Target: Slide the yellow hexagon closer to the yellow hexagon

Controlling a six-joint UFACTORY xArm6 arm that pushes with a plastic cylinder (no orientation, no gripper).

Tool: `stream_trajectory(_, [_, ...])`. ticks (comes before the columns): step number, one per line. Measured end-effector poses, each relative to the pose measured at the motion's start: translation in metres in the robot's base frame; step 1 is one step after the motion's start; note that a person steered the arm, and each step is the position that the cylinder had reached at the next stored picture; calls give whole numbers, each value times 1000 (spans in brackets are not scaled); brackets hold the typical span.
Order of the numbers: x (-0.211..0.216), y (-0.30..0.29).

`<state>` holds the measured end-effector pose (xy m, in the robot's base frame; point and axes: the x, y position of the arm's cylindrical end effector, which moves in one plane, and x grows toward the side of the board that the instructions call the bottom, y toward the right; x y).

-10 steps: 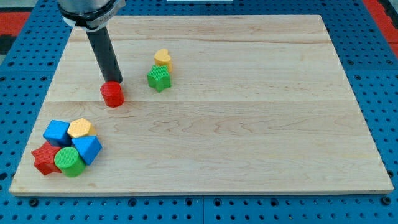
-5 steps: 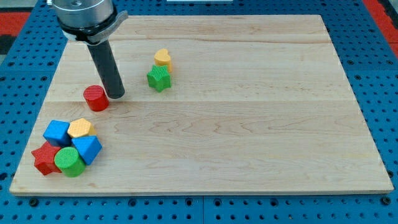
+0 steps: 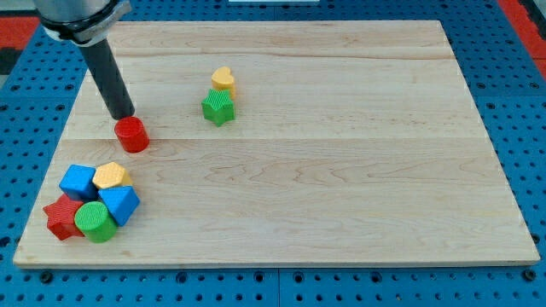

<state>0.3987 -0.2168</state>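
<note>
No text, label, brand, number or sign is showing anywhere in the view that can be read.
</note>
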Motion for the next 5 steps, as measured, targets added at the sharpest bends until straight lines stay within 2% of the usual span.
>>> stream_trajectory(3, [28,11])
stream_trajectory(5, [24,45])
